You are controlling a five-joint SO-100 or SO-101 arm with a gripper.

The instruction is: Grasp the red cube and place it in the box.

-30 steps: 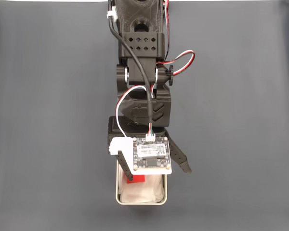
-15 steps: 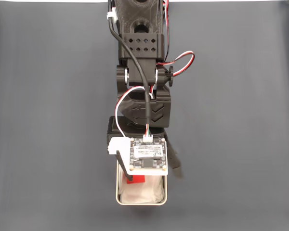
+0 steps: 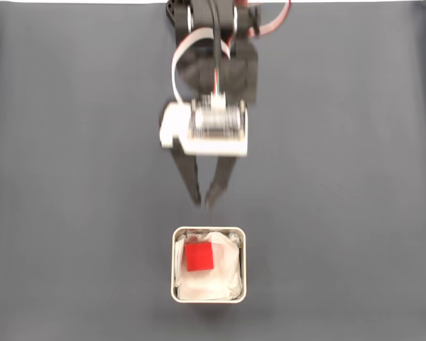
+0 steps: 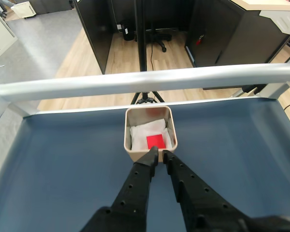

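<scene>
**Cube in box, gripper clear**

Wrist view: gripper (image 4: 159, 154) sat nearest, fingers nearly together, tips almost touching, nothing held. Just past the tips, at 12 o'clock, was the box (image 4: 127, 129), red cube (image 4: 155, 141) lying on its white lining. Fixed view: gripper (image 3: 205, 202) was blurred, apart from the box (image 3: 175, 264) at 6 o'clock; red cube (image 3: 198, 256) sat inside, upper left.

No legible text anywhere. The circuit board (image 3: 216, 122) above the box (image 3: 209, 296) is motion-blurred, so any print on it is unreadable.
</scene>
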